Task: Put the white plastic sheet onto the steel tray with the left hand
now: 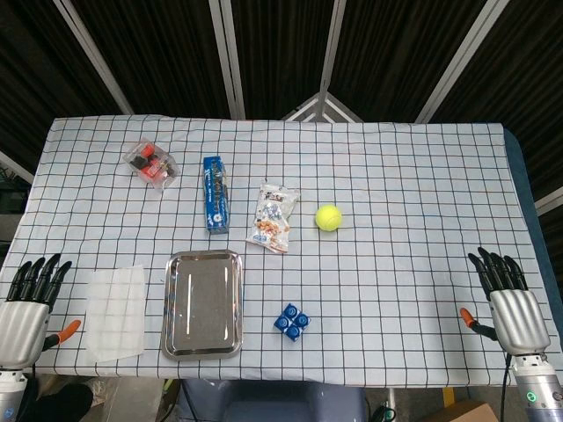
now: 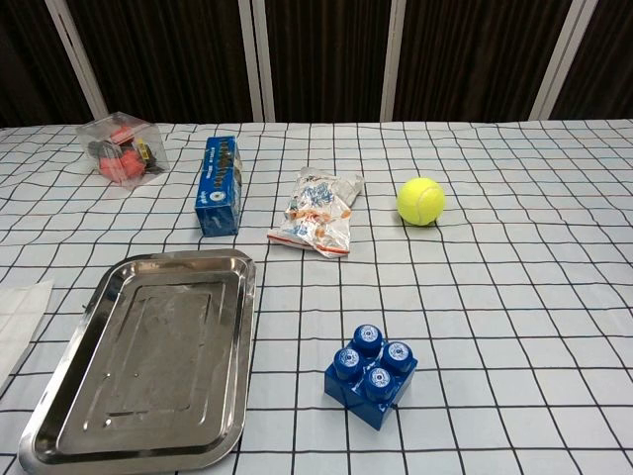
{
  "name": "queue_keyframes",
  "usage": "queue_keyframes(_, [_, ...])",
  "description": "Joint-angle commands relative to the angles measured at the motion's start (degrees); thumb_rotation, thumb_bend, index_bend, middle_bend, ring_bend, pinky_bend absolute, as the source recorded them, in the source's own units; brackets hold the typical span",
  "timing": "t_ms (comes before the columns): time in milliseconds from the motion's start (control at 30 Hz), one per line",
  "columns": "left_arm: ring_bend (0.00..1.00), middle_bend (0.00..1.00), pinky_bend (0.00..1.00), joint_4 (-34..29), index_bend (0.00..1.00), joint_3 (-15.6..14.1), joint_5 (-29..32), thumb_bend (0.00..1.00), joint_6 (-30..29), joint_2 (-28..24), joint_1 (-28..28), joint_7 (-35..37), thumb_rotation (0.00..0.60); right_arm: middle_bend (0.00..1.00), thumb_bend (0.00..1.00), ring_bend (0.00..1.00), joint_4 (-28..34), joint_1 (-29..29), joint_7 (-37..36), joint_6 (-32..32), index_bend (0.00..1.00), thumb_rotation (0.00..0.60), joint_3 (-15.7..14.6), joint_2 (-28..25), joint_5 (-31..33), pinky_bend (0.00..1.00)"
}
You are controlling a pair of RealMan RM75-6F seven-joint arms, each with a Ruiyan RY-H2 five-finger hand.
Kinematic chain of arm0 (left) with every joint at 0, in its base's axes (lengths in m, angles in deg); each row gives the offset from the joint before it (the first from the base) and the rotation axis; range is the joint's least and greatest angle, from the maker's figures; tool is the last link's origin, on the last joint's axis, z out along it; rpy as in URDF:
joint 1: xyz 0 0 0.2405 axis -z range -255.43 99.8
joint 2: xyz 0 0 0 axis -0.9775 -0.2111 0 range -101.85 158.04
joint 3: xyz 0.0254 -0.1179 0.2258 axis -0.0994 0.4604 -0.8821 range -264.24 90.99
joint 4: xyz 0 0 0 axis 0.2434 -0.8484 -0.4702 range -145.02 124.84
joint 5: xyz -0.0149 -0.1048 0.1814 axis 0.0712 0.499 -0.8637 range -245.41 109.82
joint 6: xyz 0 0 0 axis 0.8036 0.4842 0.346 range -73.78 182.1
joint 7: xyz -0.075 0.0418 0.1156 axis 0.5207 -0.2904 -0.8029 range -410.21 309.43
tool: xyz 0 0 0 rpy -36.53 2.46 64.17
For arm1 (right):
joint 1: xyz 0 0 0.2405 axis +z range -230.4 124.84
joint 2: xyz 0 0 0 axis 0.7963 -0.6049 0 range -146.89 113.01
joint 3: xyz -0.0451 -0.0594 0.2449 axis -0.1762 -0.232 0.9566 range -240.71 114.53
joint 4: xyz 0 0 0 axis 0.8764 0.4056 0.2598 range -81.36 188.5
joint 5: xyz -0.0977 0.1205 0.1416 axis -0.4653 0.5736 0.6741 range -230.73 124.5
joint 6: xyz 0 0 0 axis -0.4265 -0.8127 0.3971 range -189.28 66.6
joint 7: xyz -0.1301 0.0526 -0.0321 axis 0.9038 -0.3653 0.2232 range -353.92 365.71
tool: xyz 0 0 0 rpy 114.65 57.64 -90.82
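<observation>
— Sheet (image 1: pixel 115 312): white plastic, flat on bench (image 1: pixel 396 290), just left of steel tray (image 1: pixel 203 303), apart from it.
— Left hand (image 1: pixel 25 318)?
— Beside sheet, fingers (image 1: pixel 40 277) apart, holding nothing. Right hand (image 1: pixel 515 312) likewise, well away.
— Risks?
— Thin, flat: likely hard to pinch, may slide on cloth or bunch it. Could flop short over tray rim.

A table (image 1: pixel 413 264) under a white cloth (image 1: pixel 396 176) with a black grid fills most of the frame. Behind it, across the top, hangs a dark ribbed wall (image 1: pixel 273 53) crossed by pale slanting bars (image 1: pixel 229 53). Blue shows along the cloth's right edge.
</observation>
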Motion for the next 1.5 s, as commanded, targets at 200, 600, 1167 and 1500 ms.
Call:
queue_keyframes(200, [0.00, 0.00, 0.00, -0.1, 0.00, -0.2, -0.1, 0.01, 0.2, 0.0, 0.0, -0.3, 0.600, 0.00, 0.31, 0.00, 0.0, -0.1, -0.1, 0.1, 0.00, 0.600, 0.0, 0.0, -0.1, 0.00])
queue_keyframes(600, [0.00, 0.00, 0.00, -1.3, 0.22, -4.7, -1.3, 0.06, 9.6, -4.6, 2.6, -2.4, 0.600, 0.00, 0.31, 0.00, -0.1, 0.0, 0.1, 0.0, 0.00, 0.600, 0.2, 0.1, 0.4, 0.00])
queue_keyframes(1167, [0.00, 0.00, 0.00, -5.6, 0.35, -11.6, -1.4, 0.07, 23.5, -10.8, 5.6, -10.4, 0.600, 0.00, 0.31, 0.00, 0.0, -0.3, 0.1, 0.5, 0.00, 0.600, 0.2, 0.3, 0.4, 0.00])
queue_keyframes(1500, [0.00, 0.00, 0.00, -5.8, 0.39, -10.4, 1.4, 0.07, 26.2, -10.1, 6.6, -18.0, 0.600, 0.00, 0.31, 0.00, 0.0, -0.3, 0.0, 0.6, 0.00, 0.600, 0.4, 0.3, 0.7, 0.00])
